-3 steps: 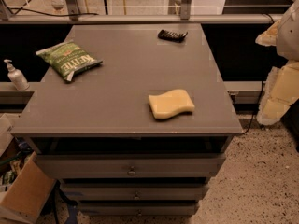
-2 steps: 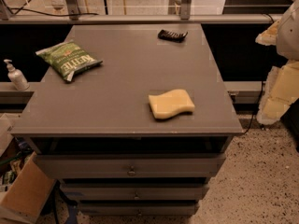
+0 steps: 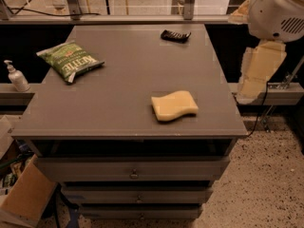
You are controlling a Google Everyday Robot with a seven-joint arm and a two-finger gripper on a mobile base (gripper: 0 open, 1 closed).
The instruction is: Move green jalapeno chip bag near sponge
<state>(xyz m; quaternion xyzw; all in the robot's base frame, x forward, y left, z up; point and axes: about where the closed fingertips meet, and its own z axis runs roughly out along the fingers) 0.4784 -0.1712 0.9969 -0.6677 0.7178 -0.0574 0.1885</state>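
The green jalapeno chip bag (image 3: 70,61) lies flat near the table's left edge, towards the back, with its white "Kettle" lettering facing up. The pale yellow sponge (image 3: 174,106) with wavy edges lies at the front right of the grey table top (image 3: 123,94). My beige gripper (image 3: 260,69) hangs off the table's right side, beyond its edge, below the white arm housing (image 3: 278,8). It is far from the bag and holds nothing that I can see.
A small black object (image 3: 175,35) lies at the table's back right. A soap pump bottle (image 3: 15,77) stands on a ledge left of the table. Drawers (image 3: 134,173) sit below the top, and a cardboard box (image 3: 26,198) is on the floor at the lower left.
The arm and gripper have shifted slightly left and up, closer to the table's right edge. The bag and the sponge have not moved.
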